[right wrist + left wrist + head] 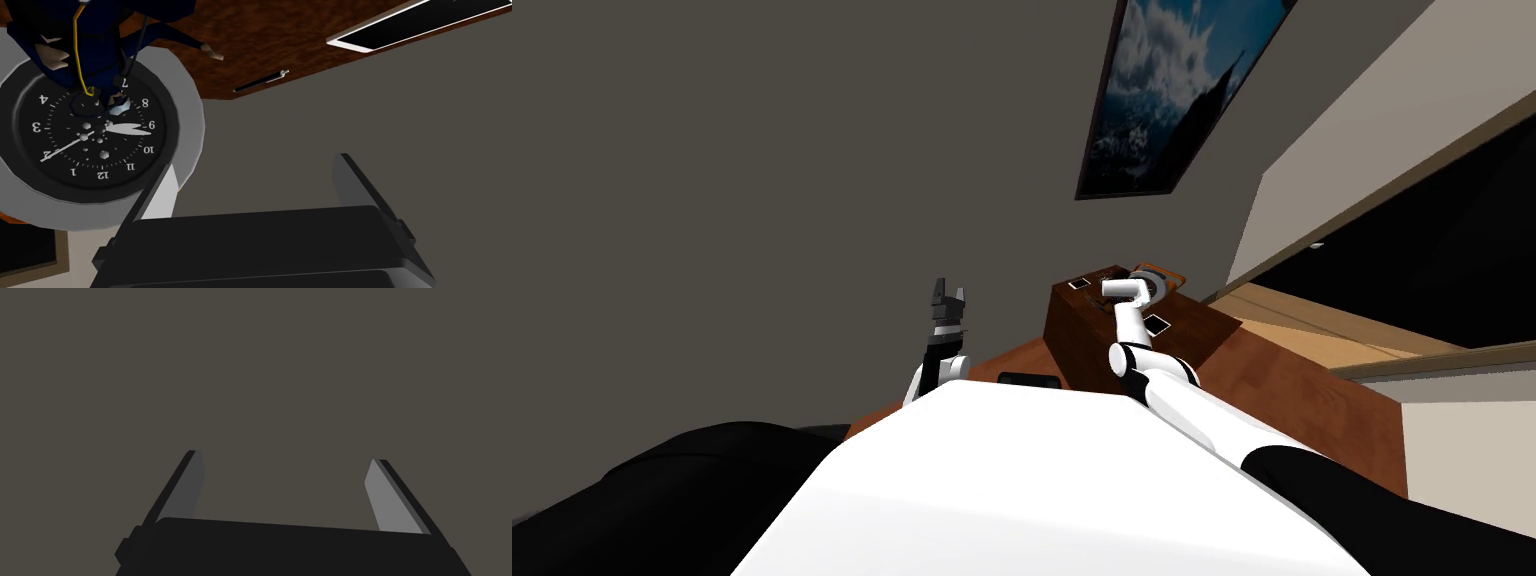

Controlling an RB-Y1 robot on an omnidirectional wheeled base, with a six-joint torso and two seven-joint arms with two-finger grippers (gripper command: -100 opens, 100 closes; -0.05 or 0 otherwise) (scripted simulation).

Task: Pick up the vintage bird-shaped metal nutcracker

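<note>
A dark blue human figurine (95, 37) with pale hands and a thin yellow line lies on the brown wooden top (280, 35), overlapping the rim of a black-faced clock (95, 135) with a grey rim. My right gripper (260, 182) is open with nothing between its fingers. It hovers off the clock's edge, apart from the figurine. In the head view my right arm (1124, 300) reaches over the wooden cabinet (1282, 385) beside the clock (1152, 281). My left gripper (949, 293) is raised before the grey wall, its fingers (192, 483) open and empty.
A thin black pen (260, 81) and a flat black-screened slab with a white edge (415, 27) lie on the wooden top near the clock. Small dark framed items (1158, 324) sit on the cabinet. A framed picture (1172, 90) hangs above. A black area (1442, 260) lies to the right.
</note>
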